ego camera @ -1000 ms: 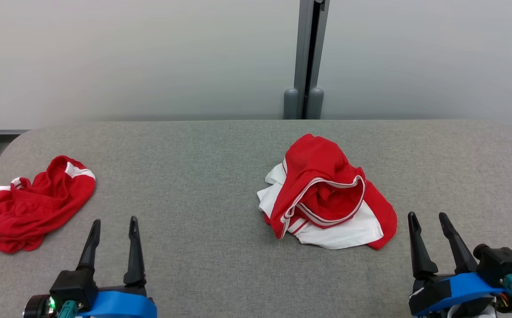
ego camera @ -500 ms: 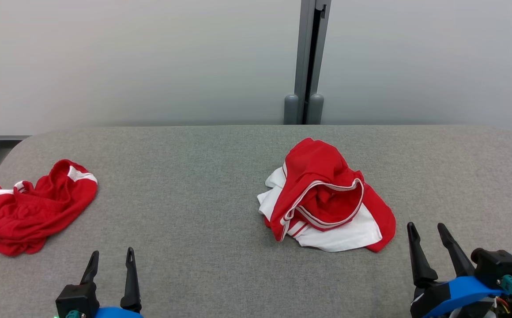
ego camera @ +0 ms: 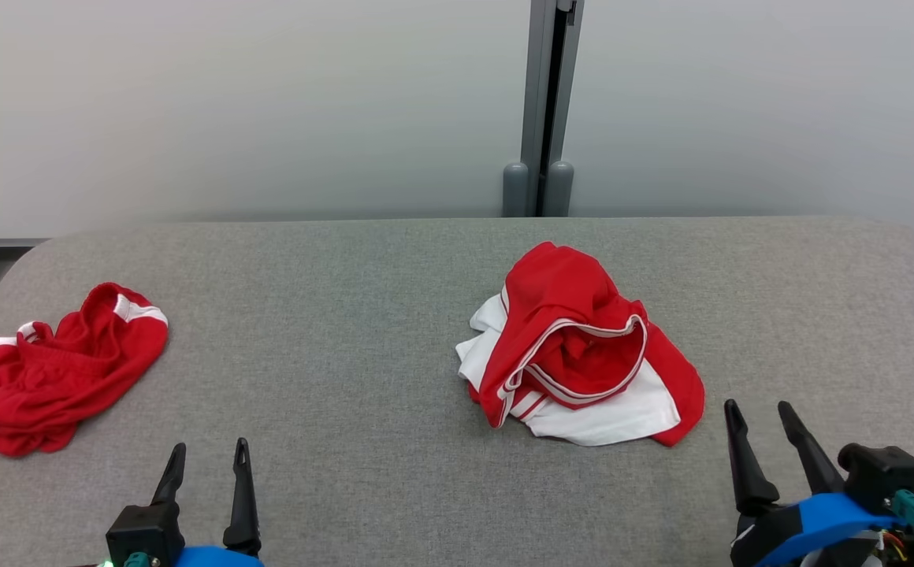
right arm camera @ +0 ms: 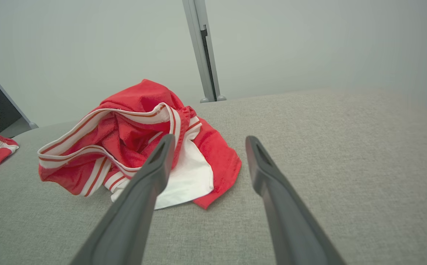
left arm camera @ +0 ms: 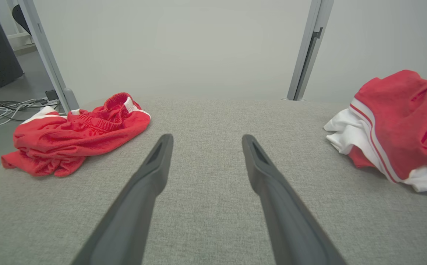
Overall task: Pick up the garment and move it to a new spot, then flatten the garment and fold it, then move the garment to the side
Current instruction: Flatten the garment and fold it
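Right tool [ego camera: 757, 405] spread, empty; garment [ego camera: 575, 346] near, ahead-left, apart. Left tool [ego camera: 210, 444] spread, empty.

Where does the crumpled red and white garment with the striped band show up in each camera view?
Head view: the red and white garment lies right of centre.
Left wrist view: it sits at the right edge, partly cut off.
Right wrist view: it lies left of centre, close up.
Shared landmark: the upright grey post beyond the far edge of the table.
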`<state>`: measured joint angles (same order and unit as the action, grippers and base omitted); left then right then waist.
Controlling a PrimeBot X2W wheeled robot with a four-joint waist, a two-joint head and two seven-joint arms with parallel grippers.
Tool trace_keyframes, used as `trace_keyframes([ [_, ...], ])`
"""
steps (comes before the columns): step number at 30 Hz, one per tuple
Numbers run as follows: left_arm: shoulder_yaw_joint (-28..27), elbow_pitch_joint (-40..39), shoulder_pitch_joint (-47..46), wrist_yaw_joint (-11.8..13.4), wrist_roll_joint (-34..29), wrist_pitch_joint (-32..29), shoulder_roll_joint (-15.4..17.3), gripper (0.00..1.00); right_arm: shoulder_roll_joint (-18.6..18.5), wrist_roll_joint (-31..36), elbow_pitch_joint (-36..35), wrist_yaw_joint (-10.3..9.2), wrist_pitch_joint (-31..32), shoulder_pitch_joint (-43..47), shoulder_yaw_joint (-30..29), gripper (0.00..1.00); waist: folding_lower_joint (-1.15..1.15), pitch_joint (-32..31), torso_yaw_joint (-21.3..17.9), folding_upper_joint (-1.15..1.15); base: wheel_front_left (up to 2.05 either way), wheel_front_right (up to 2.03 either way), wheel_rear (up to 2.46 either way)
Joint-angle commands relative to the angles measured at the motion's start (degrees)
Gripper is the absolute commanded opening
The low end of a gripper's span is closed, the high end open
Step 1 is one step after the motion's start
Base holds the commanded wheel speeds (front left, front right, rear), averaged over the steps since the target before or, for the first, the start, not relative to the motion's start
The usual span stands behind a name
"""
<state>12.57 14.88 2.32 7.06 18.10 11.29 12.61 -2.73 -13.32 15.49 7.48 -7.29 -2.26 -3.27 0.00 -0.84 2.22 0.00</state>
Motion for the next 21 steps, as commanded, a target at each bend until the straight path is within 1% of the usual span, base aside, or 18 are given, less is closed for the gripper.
trace_keyframes([
  [1,0.19,-0.18,-0.43,-0.03,0.06,0.35,0.07,1.0,-0.29,-0.41,0.09,0.03,0.26,-0.21,0.38,1.0,0.0,0.19,0.18,0.0,0.0,0.0,0.0],
  [4,0.43,-0.58,-1.2,-0.08,-0.11,0.4,0.11,1.0,-0.31,0.02,0.65,0.03,2.24,-2.94,1.35,1.0,0.0,0.8,0.48,0.0,0.0,0.0,0.0],
  [7,0.7,-1.4,-1.94,0.11,-0.47,0.36,0.23,1.0,-0.29,1.24,2.8,0.03,6.24,-6.96,1.99,1.0,0.0,1.92,0.85,0.0,0.0,0.0,0.0],
  [10,1.1,-1.76,-2.78,-0.25,-0.53,0.33,0.38,1.0,-0.29,2.28,7.02,0.03,10.22,-11.85,2.25,1.0,0.0,3.14,1.57,0.0,0.0,0.0,0.0],
  [12,1.49,-1.72,-3.52,-0.62,-0.48,0.46,0.43,1.0,-0.3,1.68,10.7,0.03,12.0,-15.2,2.18,1.0,0.0,3.8,2.23,0.0,0.0,0.0,0.0],
  [16,2.24,-1.32,-4.91,-1.28,-0.67,0.74,0.23,1.0,-0.29,1.08,18.67,0.03,13.13,-21.01,1.7,1.0,0.0,5.17,3.71,0.0,0.0,0.0,0.0],
  [21,3.21,-1.14,-6.03,-1.73,-0.86,0.82,-0.12,1.0,-0.28,2.91,27.73,0.03,11.2,-26.86,0.6,1.0,0.0,6.47,5.31,0.0,0.0,0.0,0.0],
])
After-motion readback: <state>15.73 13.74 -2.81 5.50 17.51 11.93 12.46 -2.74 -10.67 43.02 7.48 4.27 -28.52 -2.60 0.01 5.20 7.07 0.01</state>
